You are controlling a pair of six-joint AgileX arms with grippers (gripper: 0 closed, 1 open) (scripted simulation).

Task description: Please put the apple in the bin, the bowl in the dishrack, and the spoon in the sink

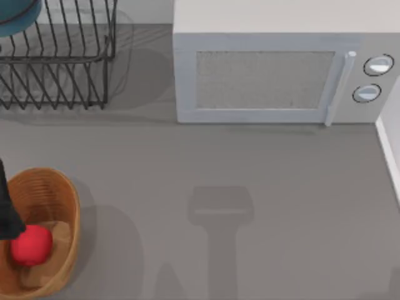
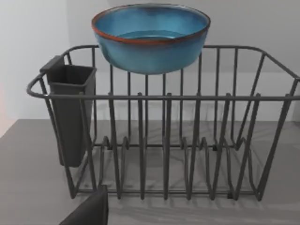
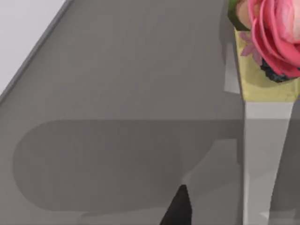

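Red, slightly blocky small apple sits inside the oval orange-brown woven wicker bin at the table's front left in our top view, w/ a dark piece of our left arm crossing the bin's left rim. Top view also gives the light grey microwave at the back and just a teal sliver of the large round bowl over the black thin-wire dishrack, back left. Our left wrist view adds what's missing there: whole teal-blue glazed bowl w/ thin reddish-brown rim, at the rack's top back edge, plus a dark cutlery holder on the rack's end; one dark fingertip at the frame edge, so we can't tell the left gripper's state. Right wrist view: grey table, pink flower, one dark fingertip; right gripper's state also can't be told.
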